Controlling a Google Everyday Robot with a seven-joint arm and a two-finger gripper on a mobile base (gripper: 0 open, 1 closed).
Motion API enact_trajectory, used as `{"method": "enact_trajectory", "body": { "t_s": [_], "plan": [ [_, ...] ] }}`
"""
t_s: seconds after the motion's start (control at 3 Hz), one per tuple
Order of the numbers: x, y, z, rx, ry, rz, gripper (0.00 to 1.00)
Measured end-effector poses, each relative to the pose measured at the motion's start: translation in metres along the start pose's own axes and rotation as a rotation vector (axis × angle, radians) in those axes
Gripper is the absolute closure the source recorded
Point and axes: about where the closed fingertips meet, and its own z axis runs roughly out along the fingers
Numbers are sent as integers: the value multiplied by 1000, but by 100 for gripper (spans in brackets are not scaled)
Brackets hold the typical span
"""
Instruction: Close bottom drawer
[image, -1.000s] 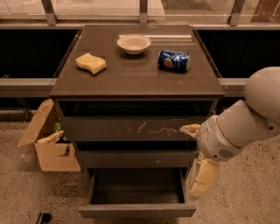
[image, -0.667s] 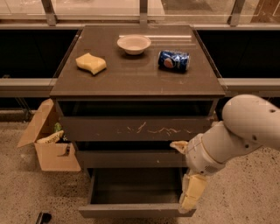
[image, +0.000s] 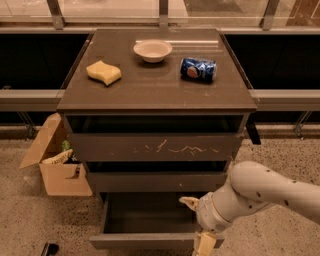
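Observation:
The bottom drawer (image: 140, 241) is the lowest of three dark grey-brown drawers in the cabinet. It stands pulled out, and its shallow empty box (image: 145, 214) shows. My gripper (image: 197, 223) is on a white arm that comes in from the right, over the drawer's right front corner. It is open and empty. One pale finger (image: 189, 202) points left over the drawer box. The other finger (image: 205, 244) hangs down in front of the drawer front's right end. I cannot tell whether it touches the front.
A yellow sponge (image: 103, 72), a white bowl (image: 152, 50) and a blue can (image: 198, 69) lie on the cabinet top (image: 155, 87). The scratched upper drawer front (image: 155, 147) and the middle front (image: 155, 181) sit above. An open cardboard box (image: 57, 165) stands on the floor at the left.
My arm has moved down and to the left, from beside the middle drawer's right end to the bottom drawer's right front corner. The drawer has not visibly moved.

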Motion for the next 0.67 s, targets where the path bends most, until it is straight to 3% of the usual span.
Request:
{"method": "enact_trajectory", "body": {
  "t_s": [0.33, 0.67],
  "plan": [
    [32, 6, 72, -67, -80, 48, 0],
    [34, 5, 74, -65, -71, 43, 0]
  ]
}}
